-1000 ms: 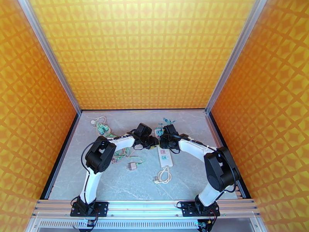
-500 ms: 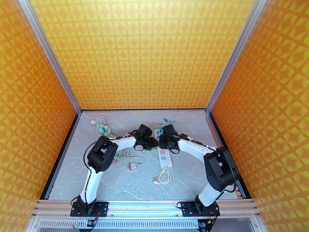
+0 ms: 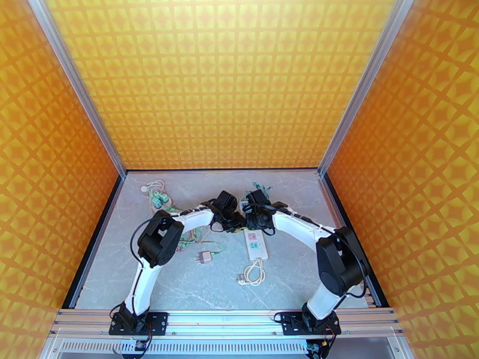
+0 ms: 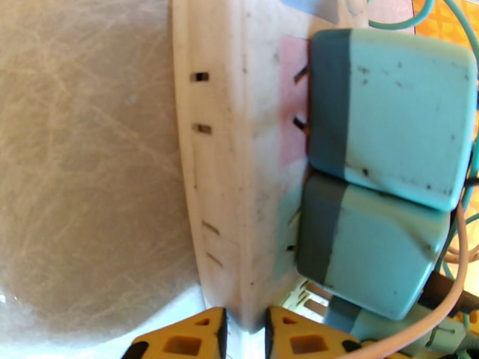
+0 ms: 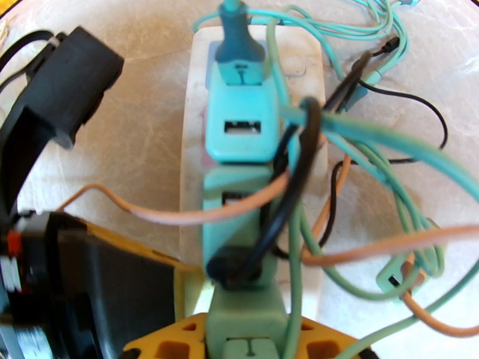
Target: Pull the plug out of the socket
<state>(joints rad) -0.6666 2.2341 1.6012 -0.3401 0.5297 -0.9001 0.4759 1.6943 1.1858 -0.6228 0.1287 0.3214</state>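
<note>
The socket is a long white power strip lying mid-table, with pink and green marks on top. In the left wrist view my left gripper is shut on the socket, its yellow fingertips pinching the strip's edge below two teal plugs. In the right wrist view a row of teal plugs stands on the socket. The nearest plug sits between the fingers of my right gripper, which is shut on it. From above, the left gripper and right gripper meet over the strip's far half.
Teal, brown and black cables tangle over and to the right of the plugs. A loose adapter and the strip's coiled white cord lie nearer the front. Another cable bundle sits at the back left.
The right gripper has edged slightly left and farther back over the strip. The left arm has shifted a little with it.
</note>
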